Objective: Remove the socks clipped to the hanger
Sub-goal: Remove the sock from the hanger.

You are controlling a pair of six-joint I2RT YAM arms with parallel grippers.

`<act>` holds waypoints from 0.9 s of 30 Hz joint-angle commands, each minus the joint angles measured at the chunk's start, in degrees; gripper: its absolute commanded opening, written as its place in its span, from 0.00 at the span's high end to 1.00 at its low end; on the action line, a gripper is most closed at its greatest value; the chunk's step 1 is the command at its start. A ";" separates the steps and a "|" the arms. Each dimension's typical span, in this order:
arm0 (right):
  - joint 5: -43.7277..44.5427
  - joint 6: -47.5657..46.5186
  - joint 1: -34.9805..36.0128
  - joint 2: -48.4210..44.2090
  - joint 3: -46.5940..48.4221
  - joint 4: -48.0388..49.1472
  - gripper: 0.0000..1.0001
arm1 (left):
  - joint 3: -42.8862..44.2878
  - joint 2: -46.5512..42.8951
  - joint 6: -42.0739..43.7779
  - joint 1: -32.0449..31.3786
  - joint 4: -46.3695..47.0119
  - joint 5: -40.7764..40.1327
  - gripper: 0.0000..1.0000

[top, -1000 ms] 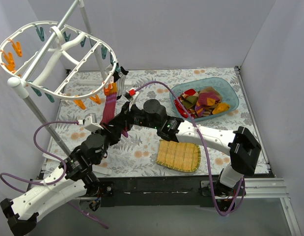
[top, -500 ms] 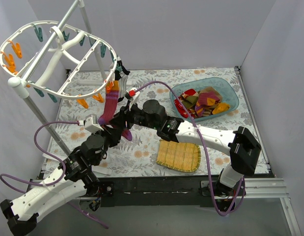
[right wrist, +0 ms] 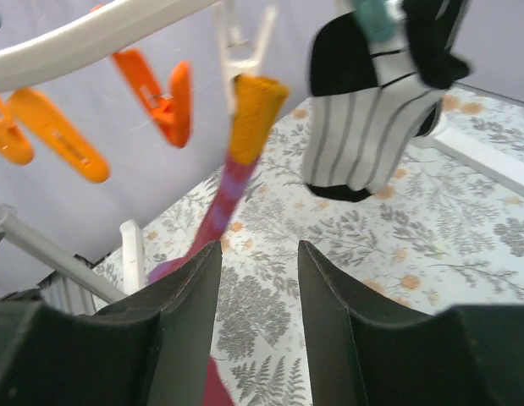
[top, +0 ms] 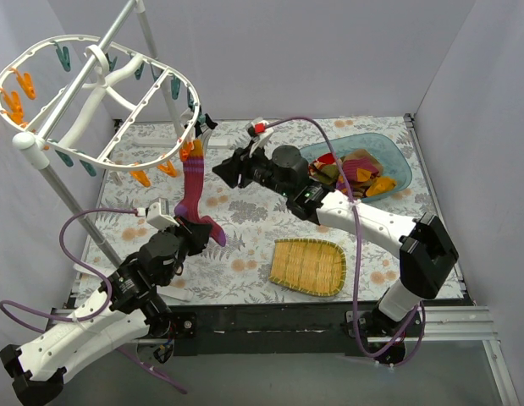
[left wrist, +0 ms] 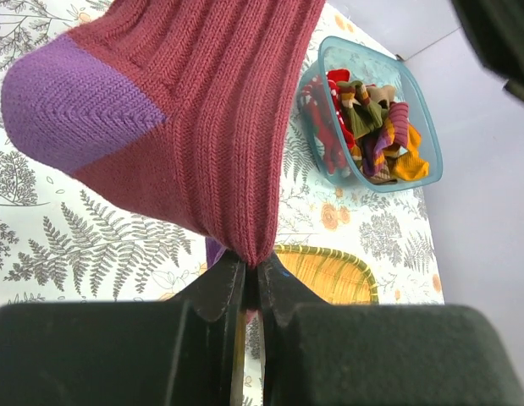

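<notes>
The white hanger point(top: 92, 101) hangs on its stand at the left. A maroon sock with purple heel point(top: 192, 188) dangles from a white clip point(top: 187, 152) on the hanger's near rim. My left gripper point(top: 194, 228) is shut on the sock's lower end; in the left wrist view the sock point(left wrist: 202, 110) is pinched between the left gripper's point(left wrist: 251, 269) tips. My right gripper point(top: 221, 169) stands open, just right of the sock, holding nothing. In the right wrist view the right gripper point(right wrist: 260, 254) faces the white clip point(right wrist: 253, 114), the maroon sock point(right wrist: 217, 211) and a black-and-white striped sock point(right wrist: 372, 127) clipped beside it.
A clear blue bin point(top: 397, 161) with several socks sits at the back right. A woven yellow tray point(top: 308, 266) lies at the front middle. Orange clips point(right wrist: 151, 93) and teal ones dangle from the hanger rim point(right wrist: 92, 42). The stand's pole point(top: 71, 203) slants at the left.
My right gripper has opened and drawn back up and right, away from the maroon sock. The sock now hangs stretched between its clip and my left gripper.
</notes>
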 commanded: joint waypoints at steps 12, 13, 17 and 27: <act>-7.65 -1.02 -2.96 14.07 24.54 -4.87 0.52 | 3.05 2.61 0.73 0.08 -1.15 0.42 1.00; -7.83 -0.84 -2.96 14.51 24.98 -4.87 0.52 | 3.14 2.61 0.73 -0.01 -1.32 0.42 1.00; -8.44 -0.32 -3.05 16.19 27.08 -4.52 0.52 | 3.40 2.62 0.73 -0.01 -1.85 0.16 1.00; -9.15 1.35 -2.96 20.66 31.65 -3.38 0.52 | 3.76 3.14 1.08 -0.01 -2.21 -0.37 1.00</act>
